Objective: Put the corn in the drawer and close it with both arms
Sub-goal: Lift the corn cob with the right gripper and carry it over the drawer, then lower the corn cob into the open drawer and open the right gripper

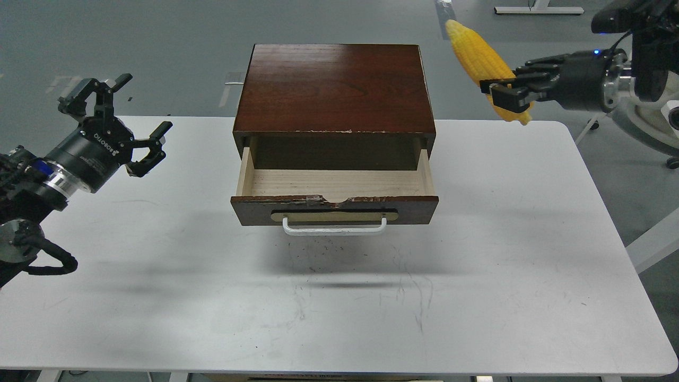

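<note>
The yellow corn point(476, 55) is held high in the air, up and to the right of the cabinet, tip pointing up-left. My right gripper point(504, 93) is shut on its lower part. The drawer point(334, 193) stands pulled open at the front of the dark brown cabinet point(334, 87); its pale wood inside is empty and its white bar handle point(334, 228) faces me. My left gripper point(130, 122) is open and empty, held above the table's left side, well to the left of the drawer.
The white table point(339, 297) carries the cabinet at its back middle. A white chair base point(644, 114) stands off the table's far right corner.
</note>
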Motion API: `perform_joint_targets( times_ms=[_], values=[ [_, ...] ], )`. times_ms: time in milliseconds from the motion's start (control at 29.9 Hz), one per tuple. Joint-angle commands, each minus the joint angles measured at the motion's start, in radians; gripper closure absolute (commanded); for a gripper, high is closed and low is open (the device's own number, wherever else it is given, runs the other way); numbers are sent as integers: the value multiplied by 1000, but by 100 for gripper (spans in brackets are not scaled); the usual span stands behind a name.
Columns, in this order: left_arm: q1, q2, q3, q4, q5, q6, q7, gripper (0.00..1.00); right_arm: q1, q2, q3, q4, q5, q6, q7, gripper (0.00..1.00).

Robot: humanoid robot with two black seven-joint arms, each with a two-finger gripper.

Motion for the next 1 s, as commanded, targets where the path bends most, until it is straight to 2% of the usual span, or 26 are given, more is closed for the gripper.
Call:
perform_joint_targets(
  times_ms=[0,134,267,334,601,835,969],
  values=[
    [-1,5,-1,-9,0,0,0,0,89,67,-56,50,-4,2,0,89],
    [-1,13,-3,-11,0,0,0,0,181,228,-161,63,-15,-3,0,89],
    [0,28,-3,-11,0,0,0,0,192,356,-190,35,-30,-21,0,89],
    [0,34,-4,-12,0,0,0,0,194,452,-231,-12,-59,-76,0,90],
    [6,39,-12,-11,0,0,0,0,182,693,-402,-178,-79,-257,0,90],
    [8,51,-12,-12,0,0,0,0,122,747,-419,-213,-71,-265,0,88],
    [8,57,-13,-12,0,0,0,0,93,746,-422,-221,-70,-265,0,78]
  ],
)
